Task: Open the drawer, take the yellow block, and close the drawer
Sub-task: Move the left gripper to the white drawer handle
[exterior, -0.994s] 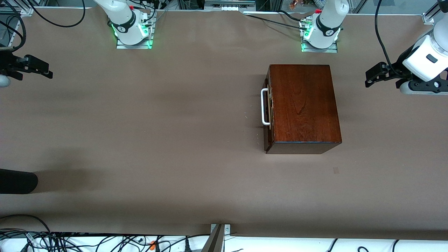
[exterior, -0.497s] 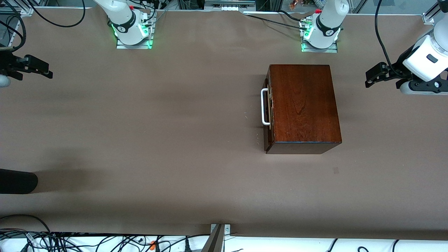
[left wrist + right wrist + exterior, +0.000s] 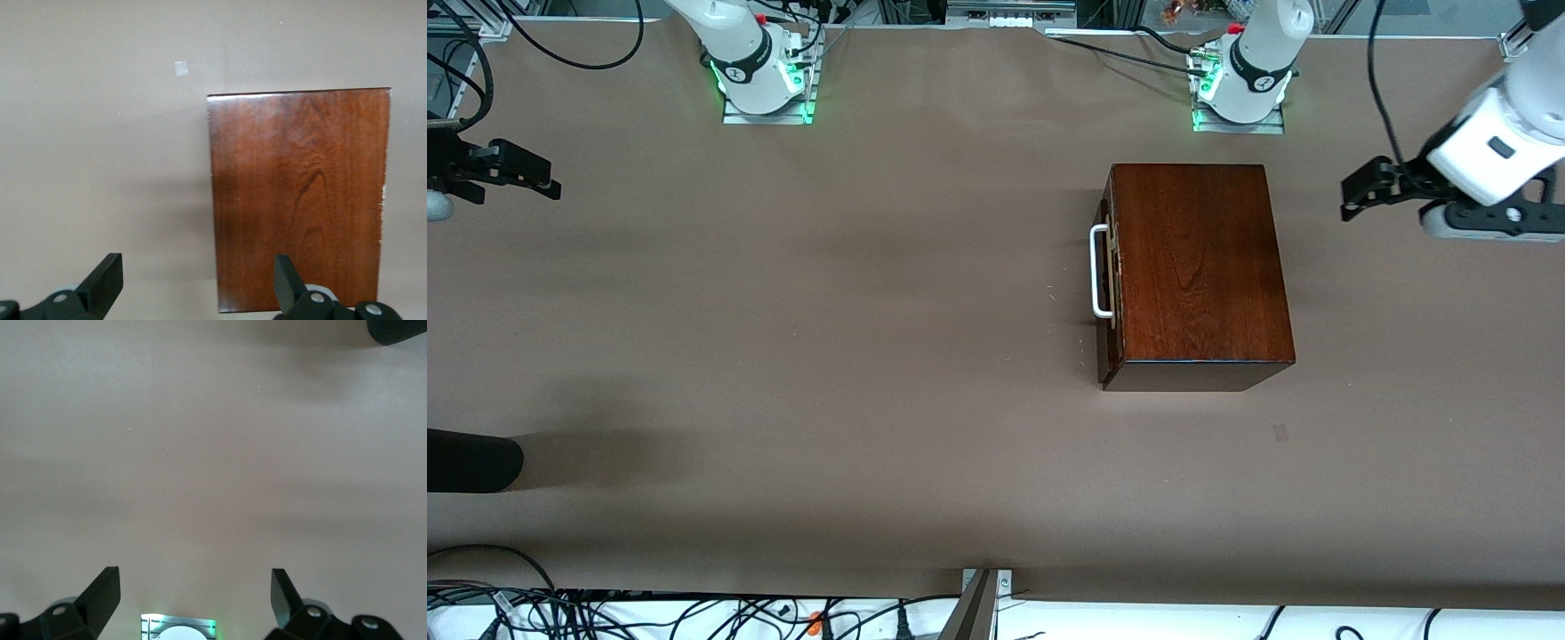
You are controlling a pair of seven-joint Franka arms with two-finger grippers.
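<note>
Both tools are up in the air and wide open with nothing in them, as I read my feeds. Left tool [image 3: 1356,191] hangs over the brown desk [image 3: 827,356] at the left arm's end, beside the glossy dark mahogany rectangular box [image 3: 1196,267]; its black fingers [image 3: 107,283] spread apart in the left wrist view. I see the box's drawer [image 3: 1110,276] pushed shut, its white U-shaped bar handle [image 3: 1098,271] facing the right arm's end. Right tool [image 3: 525,178] waits over that end, well apart from the box. I cannot see the yellow block.
</note>
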